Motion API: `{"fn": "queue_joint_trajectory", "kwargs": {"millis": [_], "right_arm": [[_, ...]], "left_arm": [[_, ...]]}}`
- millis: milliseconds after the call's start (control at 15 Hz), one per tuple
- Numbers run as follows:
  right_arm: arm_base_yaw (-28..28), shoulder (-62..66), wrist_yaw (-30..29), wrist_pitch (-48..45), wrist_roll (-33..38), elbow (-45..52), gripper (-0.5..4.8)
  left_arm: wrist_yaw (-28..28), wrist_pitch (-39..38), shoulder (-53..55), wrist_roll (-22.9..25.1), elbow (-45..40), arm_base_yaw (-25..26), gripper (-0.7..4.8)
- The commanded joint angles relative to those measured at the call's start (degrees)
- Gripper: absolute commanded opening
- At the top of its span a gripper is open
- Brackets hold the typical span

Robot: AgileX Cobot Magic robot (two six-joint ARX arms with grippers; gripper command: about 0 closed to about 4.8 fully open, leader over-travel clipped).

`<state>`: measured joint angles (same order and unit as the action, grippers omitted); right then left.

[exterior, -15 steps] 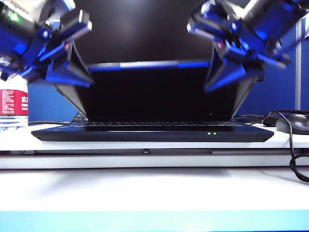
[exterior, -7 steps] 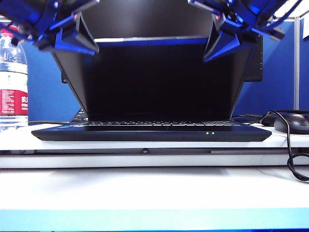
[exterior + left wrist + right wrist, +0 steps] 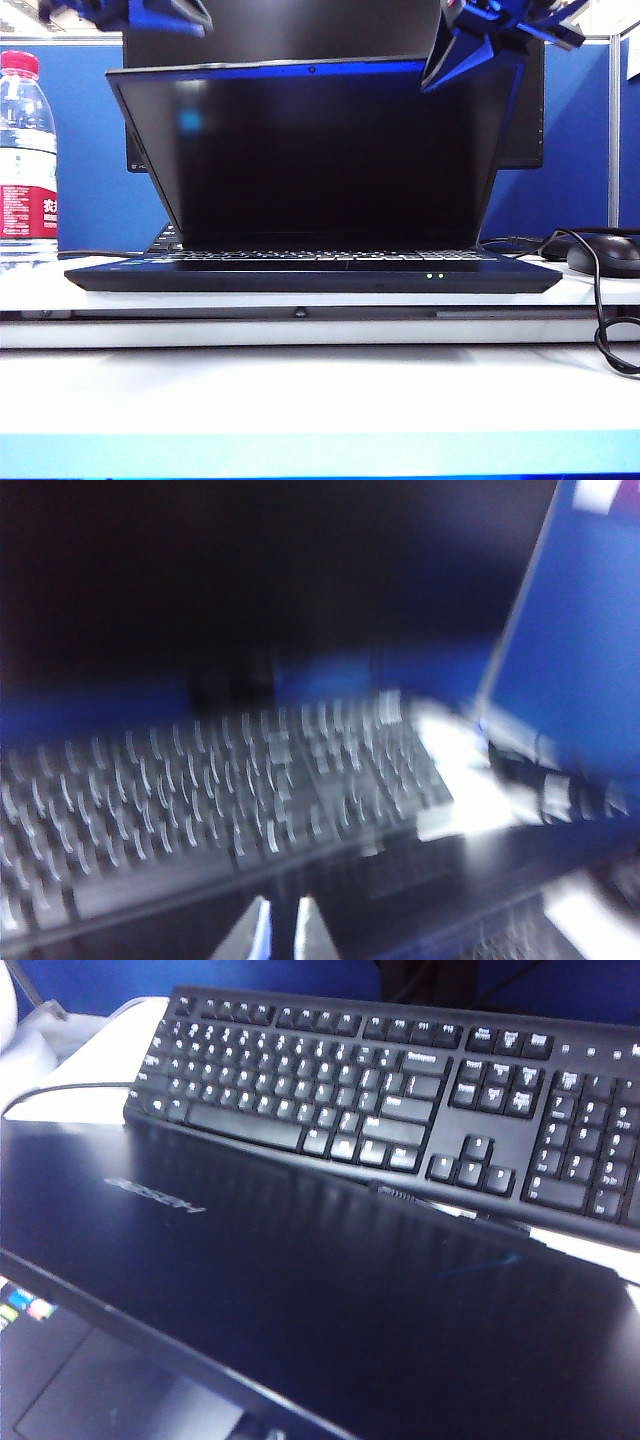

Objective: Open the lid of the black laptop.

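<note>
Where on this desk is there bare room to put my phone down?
The white strip of desk in front of the laptop is bare across its width. Left is tight with the water bottle; right holds the mouse and its cable. Behind the laptop lies a keyboard. The left gripper and right gripper hang above the lid.

There is one laptop [image 3: 310, 275] with one lid [image 3: 320, 160]. Two green lights [image 3: 436, 276] glow on its front edge. There is one monitor [image 3: 300, 30], one keyboard [image 3: 400, 1100], one bottle [image 3: 27, 160] and one mouse [image 3: 608, 255]. Two grippers show up high, the left gripper [image 3: 150, 15] and the right gripper [image 3: 470, 45].
</note>
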<state>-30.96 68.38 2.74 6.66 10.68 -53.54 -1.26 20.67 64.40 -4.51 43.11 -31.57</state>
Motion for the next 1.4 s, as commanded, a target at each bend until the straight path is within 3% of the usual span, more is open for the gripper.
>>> {"fn": "queue_joint_trajectory", "kwargs": {"millis": [67, 334, 601, 734, 934, 1402], "right_arm": [[1.16, -0.59, 0.63, -5.64, -0.66, -2.67, -0.01], [2.71, -0.04, -0.11, -6.14, -1.62, -3.15, -0.01], [2.73, 0.0, -0.09, -7.91, -1.75, -3.15, -0.01], [2.73, 0.0, -0.09, -8.35, -1.75, -3.15, -0.01], [2.71, -0.02, -0.57, -8.61, -1.7, -3.85, -0.01], [2.69, -0.02, -1.64, -8.59, -0.66, -3.89, -0.01]], "left_arm": [[-0.31, -0.52, -0.07, 2.47, 1.86, 0.09, 0.53], [10.64, -7.3, -0.15, 0.83, 6.91, 0.02, 0.53], [15.41, -18.12, -0.13, 1.14, 8.22, 0.04, 0.53], [11.61, -23.17, -0.13, 2.25, 8.2, 0.04, 0.53], [4.9, -21.81, -0.02, 6.1, 8.22, 0.04, 0.53], [1.51, -22.29, 3.37, 5.05, 8.2, 0.7, 0.53]]}}
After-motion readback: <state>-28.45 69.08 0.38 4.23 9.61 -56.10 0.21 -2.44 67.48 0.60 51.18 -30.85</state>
